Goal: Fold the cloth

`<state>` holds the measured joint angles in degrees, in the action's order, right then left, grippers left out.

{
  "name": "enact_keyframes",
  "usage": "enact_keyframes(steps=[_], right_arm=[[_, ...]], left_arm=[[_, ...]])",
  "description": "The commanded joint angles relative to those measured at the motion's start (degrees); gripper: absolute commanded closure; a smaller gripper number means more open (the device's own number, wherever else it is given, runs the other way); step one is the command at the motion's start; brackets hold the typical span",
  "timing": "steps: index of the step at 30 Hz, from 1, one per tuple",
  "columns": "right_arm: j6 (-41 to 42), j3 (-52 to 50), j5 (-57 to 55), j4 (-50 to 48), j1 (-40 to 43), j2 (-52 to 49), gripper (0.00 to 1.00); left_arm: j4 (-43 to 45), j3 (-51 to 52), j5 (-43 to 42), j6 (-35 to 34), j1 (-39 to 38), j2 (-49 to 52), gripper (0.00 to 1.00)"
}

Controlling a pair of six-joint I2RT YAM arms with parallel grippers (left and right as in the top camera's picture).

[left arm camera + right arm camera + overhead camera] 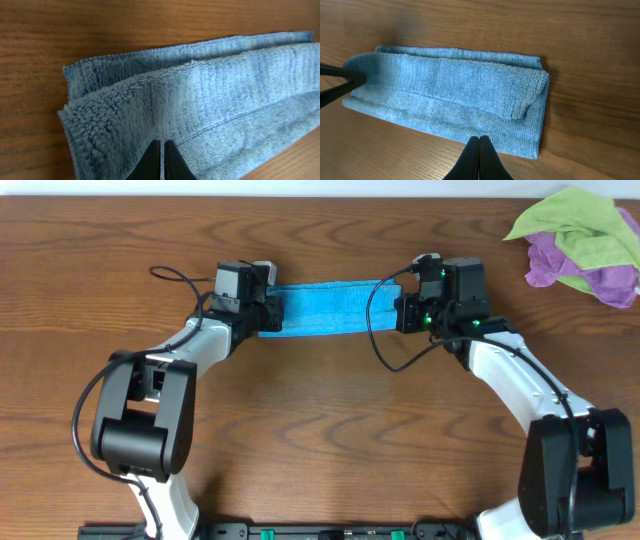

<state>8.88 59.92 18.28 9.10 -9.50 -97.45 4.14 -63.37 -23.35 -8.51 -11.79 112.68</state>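
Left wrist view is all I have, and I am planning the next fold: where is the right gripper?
Observer: The right gripper is shut, at the opposite short end of the cloth from yours.
Operator: Is that end folded too?
Observer: Yes. The right wrist view shows the top layer doubled over along the whole strip, stopping just short of that end.
Operator: Is anything nearby in the way?
Observer: No. A lime-green cloth lies heaped on a purple cloth at the far right corner of the table, well apart from yours.
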Motion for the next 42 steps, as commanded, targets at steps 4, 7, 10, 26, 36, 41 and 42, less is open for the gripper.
enact_keyframes(steps=[4,7,10,26,36,41,42], right_arm=[[-0.9,0.0,0.7,0.0,0.1,-0.2,0.98],[-2.4,0.0,0.5,0.7,0.1,-0.2,0.98],[-2.3,0.0,-0.9,0.9,0.2,-0.6,0.98],[3.4,0.1,1.9,-10.7,4.4,-7.8,0.31],[11.1,0.4,15.5,-17.8,9.5,-16.2,0.27],[11.4,0.5,16.3,-17.5,9.5,-17.1,0.28],[11.8,0.5,16.3,-17.5,9.5,-17.1,0.28]], left_arm=[[2.6,-1.1,1.4,2.0,0.1,1.6,0.94],[2.1,-1.1,1.3,2.1,0.1,2.3,0.94],[1.8,-1.1,1.2,2.1,0.1,2.8,0.94],[1.7,-1.1,1.2,2.1,0.1,2.9,0.94],[1.7,-1.1,1.2,2.1,0.1,2.9,0.94],[1.7,-1.1,1.2,2.1,0.1,2.9,0.94],[1.7,-1.1,1.2,2.1,0.1,2.9,0.94]])
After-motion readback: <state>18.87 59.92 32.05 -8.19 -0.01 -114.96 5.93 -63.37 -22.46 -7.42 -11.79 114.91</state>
